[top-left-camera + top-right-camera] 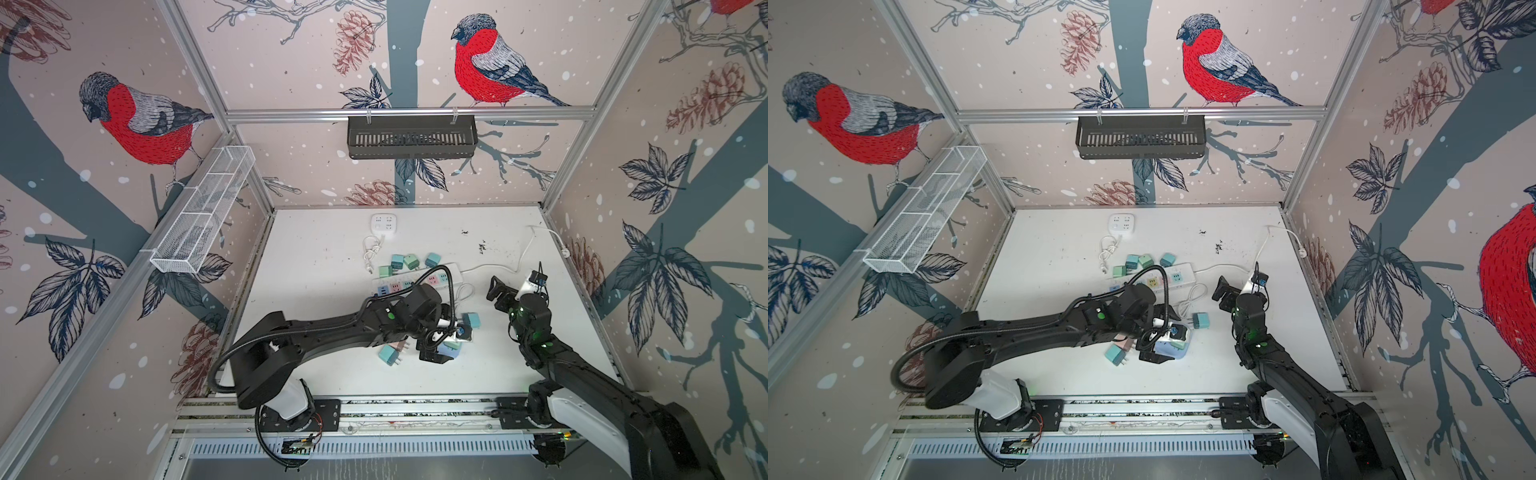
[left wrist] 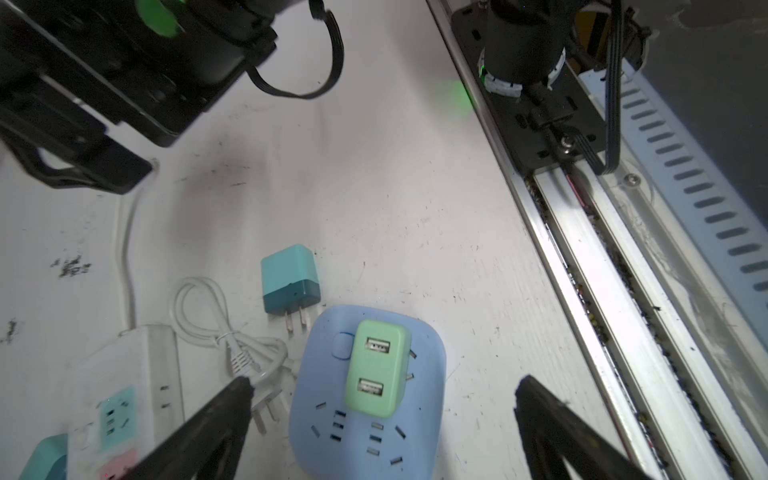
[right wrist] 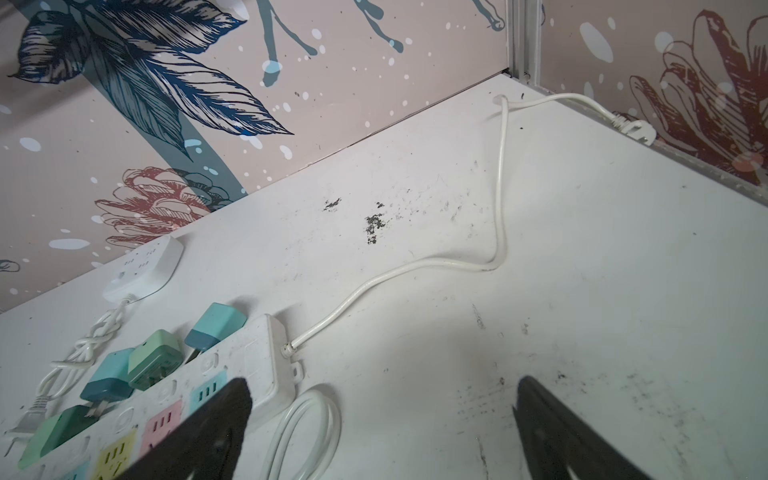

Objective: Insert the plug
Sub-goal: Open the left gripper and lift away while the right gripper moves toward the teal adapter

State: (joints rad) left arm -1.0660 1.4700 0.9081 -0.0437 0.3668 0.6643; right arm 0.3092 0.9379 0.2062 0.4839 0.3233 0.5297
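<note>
As green two-port charger plug (image 2: 376,368) sits in blue rounded socket block (image 2: 365,440), left tool (image 2: 384,388) gapes empty; next, lift clear.

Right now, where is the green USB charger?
Left wrist view: the green charger sits on the blue socket cube, below the open left claw, beside a loose teal plug.

No text, brand, number or sign could be read in any view. The mint-green plastic charger plug (image 2: 376,368) showed only two bare USB ports, and the rounded pale-blue plastic socket block (image 2: 415,419) beneath it showed only plain slots.
</note>
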